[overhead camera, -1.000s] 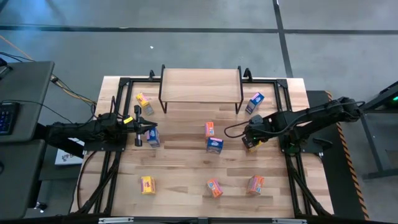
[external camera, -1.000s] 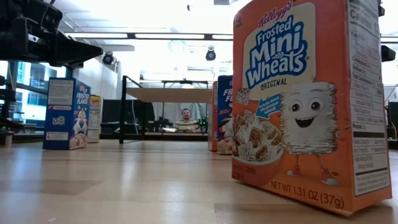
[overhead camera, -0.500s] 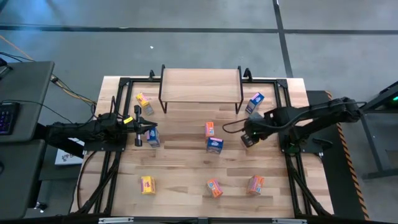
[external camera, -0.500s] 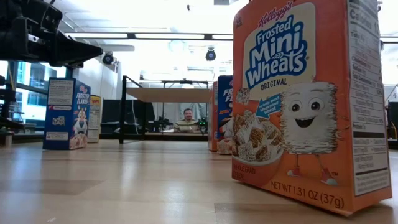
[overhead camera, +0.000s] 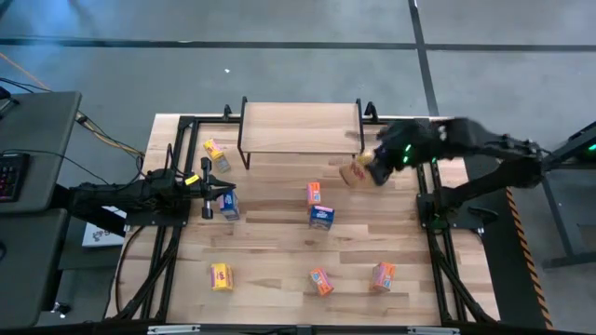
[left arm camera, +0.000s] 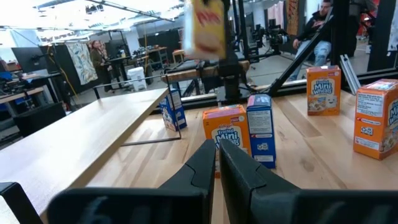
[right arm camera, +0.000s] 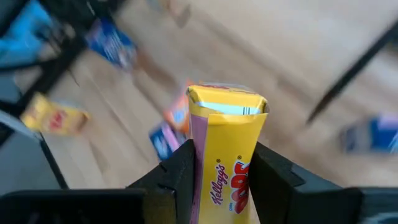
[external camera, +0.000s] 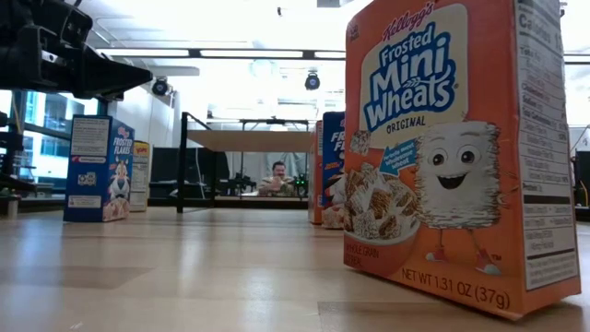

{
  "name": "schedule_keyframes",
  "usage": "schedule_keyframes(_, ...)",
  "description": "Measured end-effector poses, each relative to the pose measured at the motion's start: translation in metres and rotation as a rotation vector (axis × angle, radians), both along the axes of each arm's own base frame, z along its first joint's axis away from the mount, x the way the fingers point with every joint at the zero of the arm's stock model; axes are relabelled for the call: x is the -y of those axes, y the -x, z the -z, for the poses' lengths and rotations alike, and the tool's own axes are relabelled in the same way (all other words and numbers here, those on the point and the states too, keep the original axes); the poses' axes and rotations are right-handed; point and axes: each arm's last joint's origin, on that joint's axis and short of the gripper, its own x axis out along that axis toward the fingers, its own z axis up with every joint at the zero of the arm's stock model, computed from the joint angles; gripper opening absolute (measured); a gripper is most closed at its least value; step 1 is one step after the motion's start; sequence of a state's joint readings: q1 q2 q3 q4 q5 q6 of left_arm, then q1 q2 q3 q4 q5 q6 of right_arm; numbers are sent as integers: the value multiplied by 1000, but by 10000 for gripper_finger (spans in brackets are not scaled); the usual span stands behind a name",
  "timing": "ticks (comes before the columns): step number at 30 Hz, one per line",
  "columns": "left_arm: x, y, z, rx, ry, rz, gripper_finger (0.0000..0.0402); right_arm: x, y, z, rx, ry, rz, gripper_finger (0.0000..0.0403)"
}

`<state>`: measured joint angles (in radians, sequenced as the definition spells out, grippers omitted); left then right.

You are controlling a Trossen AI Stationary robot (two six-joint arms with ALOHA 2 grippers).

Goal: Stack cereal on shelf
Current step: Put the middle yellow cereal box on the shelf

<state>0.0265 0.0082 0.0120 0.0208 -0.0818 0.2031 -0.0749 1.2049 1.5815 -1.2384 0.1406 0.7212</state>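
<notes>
— Two dark fingers [right arm camera: 177,174] pressed to the sides of a yellow cereal box [right arm camera: 227,124]?

— Yes. Right gripper [right arm camera: 227,165] clamped on it, box upright between the jaws, lifted clear of the wood. From above, just off the right front corner of the shelf [overhead camera: 300,126], not on the plank.

— And the left gripper [left arm camera: 217,148]?

— Fingers pinched together, holding nothing. Well above the left side of the table [overhead camera: 279,251], higher than a blue box [overhead camera: 228,207].

— Below and around?

— Pale wood planks, edged with dark rails. Orange box [overhead camera: 315,194] and a second blue box [overhead camera: 321,217] close together mid-table. Second yellow box [overhead camera: 214,149] near the shelf's left legs. Along the near edge, well apart: third yellow box [overhead camera: 222,275], then two orange boxes [overhead camera: 321,280] [overhead camera: 383,275]. One more blue box [left arm camera: 172,111] by a shelf leg, seen from the left wrist. Shelf top bare.

— From table height?

— Big orange Mini Wheats front filling the right side, shelf far back on thin dark legs.

— Beyond the table?

— Grey concrete floor [overhead camera: 279,56] crossed by dark lines. Side desk with a keyboard [overhead camera: 9,175] at the left. Ceiling strip lights, a seated person [external camera: 277,177] past the shelf, other people farther off among benches.
</notes>
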Motion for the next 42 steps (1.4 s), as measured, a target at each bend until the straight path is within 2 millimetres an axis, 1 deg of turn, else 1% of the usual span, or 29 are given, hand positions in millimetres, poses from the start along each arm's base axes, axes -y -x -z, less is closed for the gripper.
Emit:
schedule_keyframes(6,0,0,0,0,0,0,15,25,26,-59,148,284,17,119)
schedule_keyframes(10,0,0,0,0,0,0,15,37,45,-90,209,477,65,119)
schedule_keyframes(12,0,0,0,0,0,0,15,41,51,-102,240,544,79,119)
schedule_keyframes(15,0,0,0,0,0,0,15,46,55,-116,270,619,97,119)
schedule_keyframes(17,0,0,0,0,0,0,15,50,54,-122,273,651,107,119)
schedule_keyframes(20,0,0,0,0,0,0,15,58,46,-128,252,687,110,119)
schedule_keyframes(26,0,0,0,0,0,0,15,81,17,-127,196,689,43,119)
schedule_keyframes(29,0,0,0,0,0,0,15,95,3,-120,132,670,-12,119)
schedule_keyframes(36,0,0,0,0,0,0,15,124,-26,-86,-107,567,-143,119)
schedule_keyframes(42,0,0,0,0,0,0,15,142,-48,-55,-262,475,-277,119)
